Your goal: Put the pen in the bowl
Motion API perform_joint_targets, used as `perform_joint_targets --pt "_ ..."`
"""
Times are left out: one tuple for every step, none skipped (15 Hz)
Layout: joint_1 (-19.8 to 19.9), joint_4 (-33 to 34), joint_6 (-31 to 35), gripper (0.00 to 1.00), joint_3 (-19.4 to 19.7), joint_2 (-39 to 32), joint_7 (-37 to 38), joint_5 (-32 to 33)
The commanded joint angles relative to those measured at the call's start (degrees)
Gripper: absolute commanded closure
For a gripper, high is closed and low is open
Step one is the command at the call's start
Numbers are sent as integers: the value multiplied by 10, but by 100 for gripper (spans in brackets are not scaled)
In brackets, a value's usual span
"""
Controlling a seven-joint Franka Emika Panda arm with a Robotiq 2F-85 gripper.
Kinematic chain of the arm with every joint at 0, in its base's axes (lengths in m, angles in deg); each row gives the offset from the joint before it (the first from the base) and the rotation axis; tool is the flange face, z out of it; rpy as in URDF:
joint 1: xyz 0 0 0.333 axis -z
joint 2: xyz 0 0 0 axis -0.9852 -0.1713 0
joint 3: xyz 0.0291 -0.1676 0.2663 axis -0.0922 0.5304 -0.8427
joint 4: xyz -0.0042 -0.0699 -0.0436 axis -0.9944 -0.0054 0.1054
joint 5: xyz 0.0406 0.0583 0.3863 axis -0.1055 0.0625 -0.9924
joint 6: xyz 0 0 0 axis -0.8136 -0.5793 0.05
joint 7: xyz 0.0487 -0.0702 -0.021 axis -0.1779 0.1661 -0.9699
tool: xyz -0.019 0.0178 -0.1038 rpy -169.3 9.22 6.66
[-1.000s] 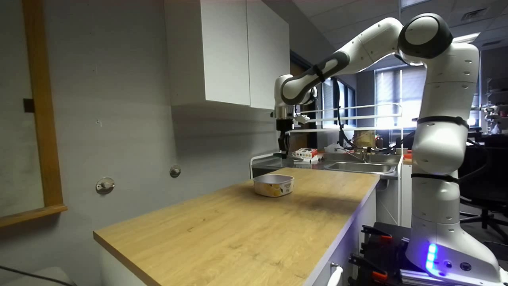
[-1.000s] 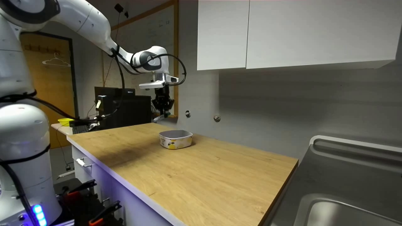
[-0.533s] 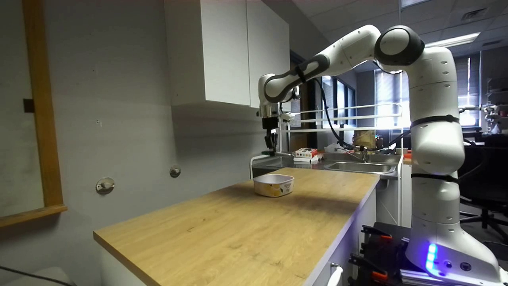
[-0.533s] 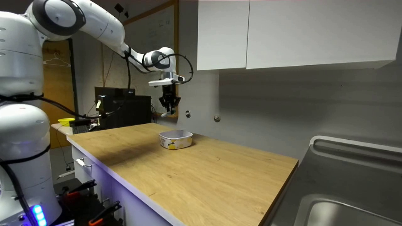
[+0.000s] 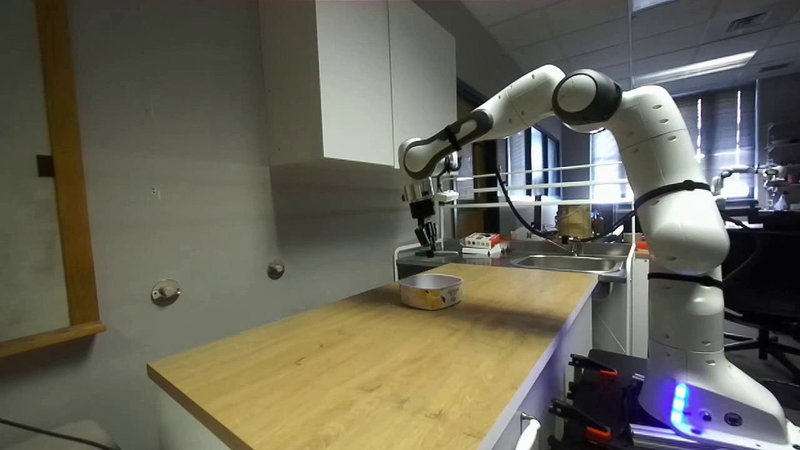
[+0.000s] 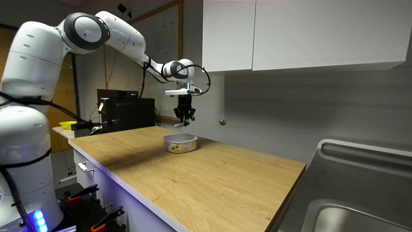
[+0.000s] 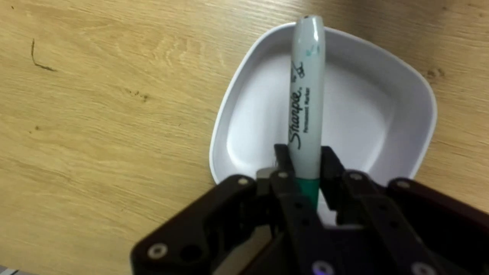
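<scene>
While a white lemon-patterned bowl [image 6: 185, 148] sits on the desk [image 6: 206, 174], the tool [image 7: 305, 152] hangs above the bowl, clamping a white Sharpie permanent marker [image 7: 308, 95] near its green end.

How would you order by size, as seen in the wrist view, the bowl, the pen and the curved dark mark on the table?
1. Bowl
2. Pen, though nearer the camera
3. Curved dark mark

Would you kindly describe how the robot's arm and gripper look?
The Franka Panda arm is glossy white, with rounded segments and a dark grey elbow ring. A black cable loops out at the wrist, black straps circle several segments, and blue lights glow on the base. The Robotiq gripper is black, with angular linkages, slim fingers and pale round screw heads.
</scene>
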Motion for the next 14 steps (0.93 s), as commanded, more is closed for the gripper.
perform_joint_targets --pt "14 19 -22 90 6 -31 -2 1" --pt "17 18 -23 91 7 -35 -2 1" --pt "20 16 -23 91 8 -38 -3 0" --pt "23 15 -25 91 9 -40 -3 0" --pt "25 12 -26 91 9 -40 -3 -1" --pt "26 11 -28 91 10 -42 -2 0" --pt "28 9 -31 91 10 -43 -2 1" --pt "28 8 -32 91 11 -43 -1 2" --pt "29 8 -34 91 11 -44 -1 4" --pt "29 6 -36 91 11 -44 0 4" --pt "29 5 -38 91 11 -44 1 6" --pt "29 4 -40 91 11 -43 1 7" --pt "28 4 -42 91 11 -43 2 8" --pt "27 3 -45 91 10 -42 2 8"
